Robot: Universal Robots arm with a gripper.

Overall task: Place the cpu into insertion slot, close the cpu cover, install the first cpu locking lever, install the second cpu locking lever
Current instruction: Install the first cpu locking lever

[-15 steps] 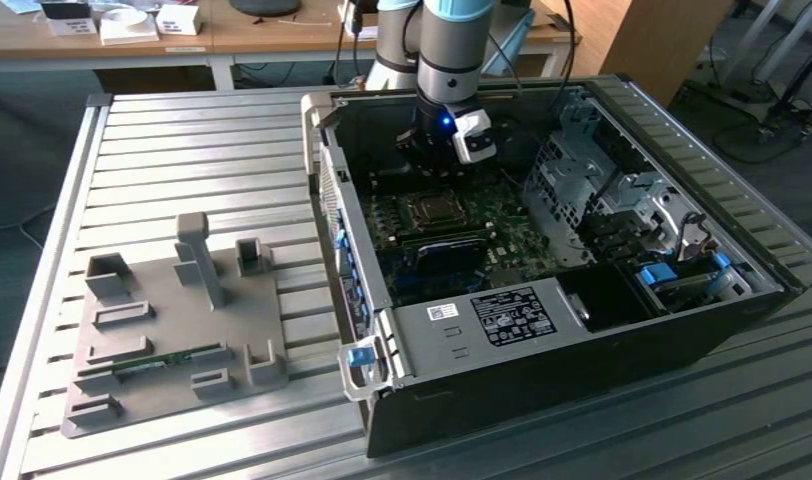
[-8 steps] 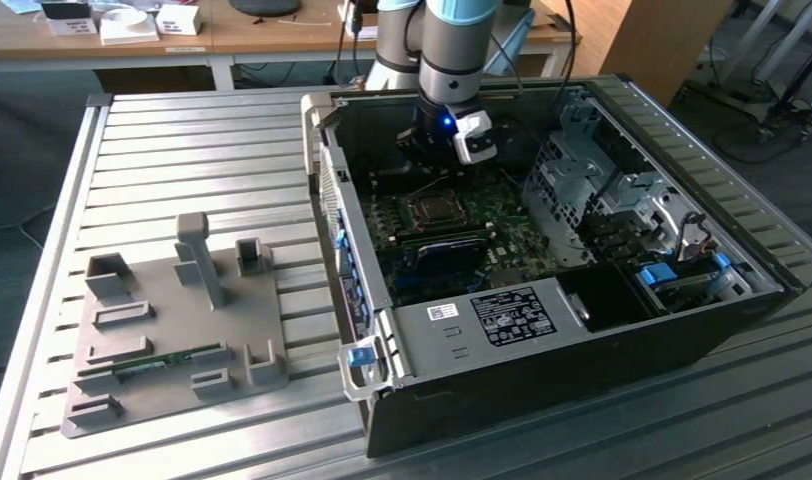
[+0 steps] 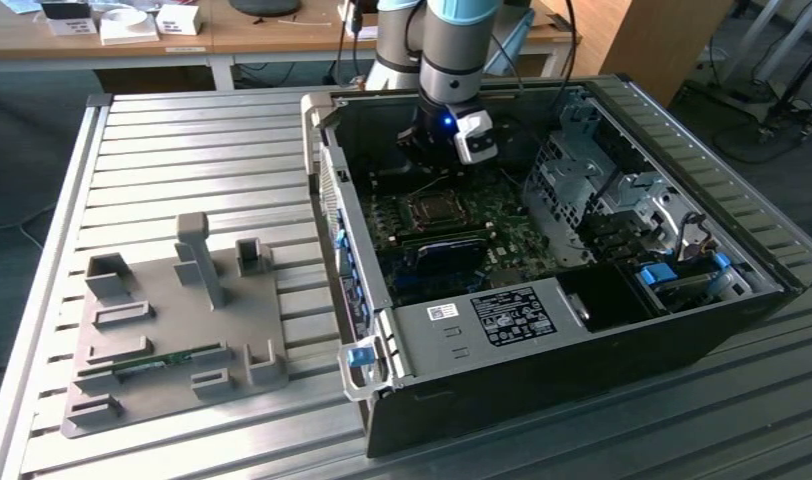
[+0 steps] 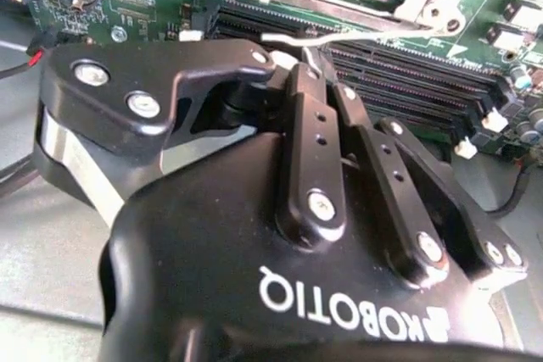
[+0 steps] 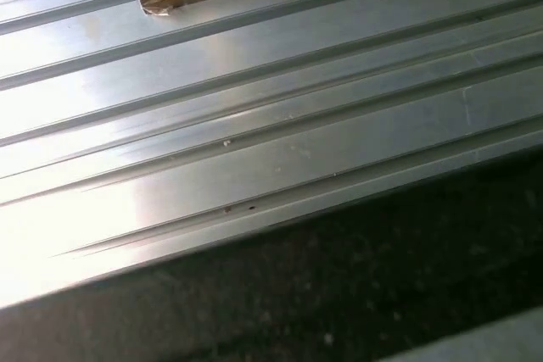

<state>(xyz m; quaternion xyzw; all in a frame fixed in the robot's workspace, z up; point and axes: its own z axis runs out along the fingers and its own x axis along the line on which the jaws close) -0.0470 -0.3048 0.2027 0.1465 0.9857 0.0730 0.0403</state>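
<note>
Inside one computer case [image 3: 540, 385], one hand [image 4: 304, 58] pinched closed, beside one wire lever [image 4: 373, 34]

The second wrist view's edge cuts off the cover [image 4: 428, 2], and the gripper [image 4: 310, 57] hides part of the memory slots [image 4: 424, 82]; in the exterior view we find the socket [image 3: 438, 208] too small to judge

Grey-and-blue jointed arm [image 3: 449, 50], glossy black gripper [image 4: 307, 55] with silver screws, white lettering
</note>
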